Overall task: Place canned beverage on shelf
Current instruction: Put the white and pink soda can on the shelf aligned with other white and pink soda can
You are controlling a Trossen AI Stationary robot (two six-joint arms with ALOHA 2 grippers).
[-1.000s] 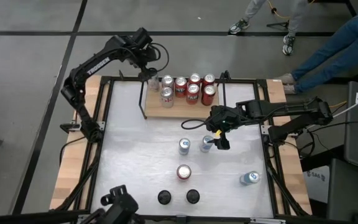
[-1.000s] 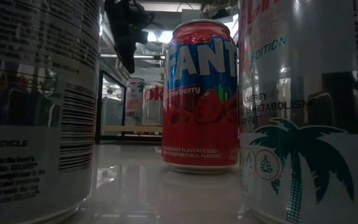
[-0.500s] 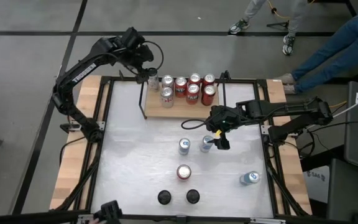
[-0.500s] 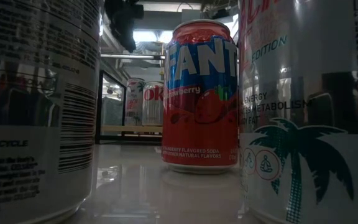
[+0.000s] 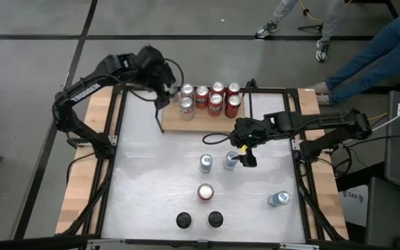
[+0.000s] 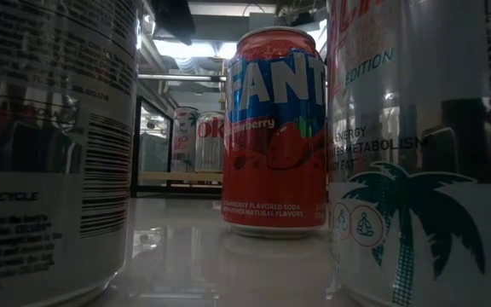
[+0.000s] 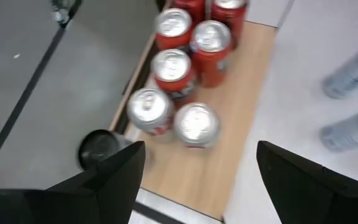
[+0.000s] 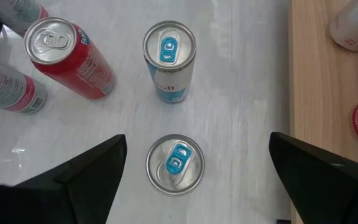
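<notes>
My left gripper (image 7: 194, 180) swung back off the shelf (image 5: 203, 122), fingers spread, empty. Right gripper (image 8: 194, 177) hangs spread right over an upright slim can (image 8: 174, 164), shelf just beyond.

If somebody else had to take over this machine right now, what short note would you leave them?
Left gripper: open, holding nothing, above the left end of the shelf.
Right gripper: open wide, holding nothing, poised over a slim silver can on the white table.
Done: eight cans stand on the shelf, grouped from its left end to past the middle.
Left: six cans are on the table: two slim silver ones mid-table, a red can nearer the front, two dark-topped ones at the front edge, one silver at the front right. The next move is probably gripping the can under the right gripper.
</notes>
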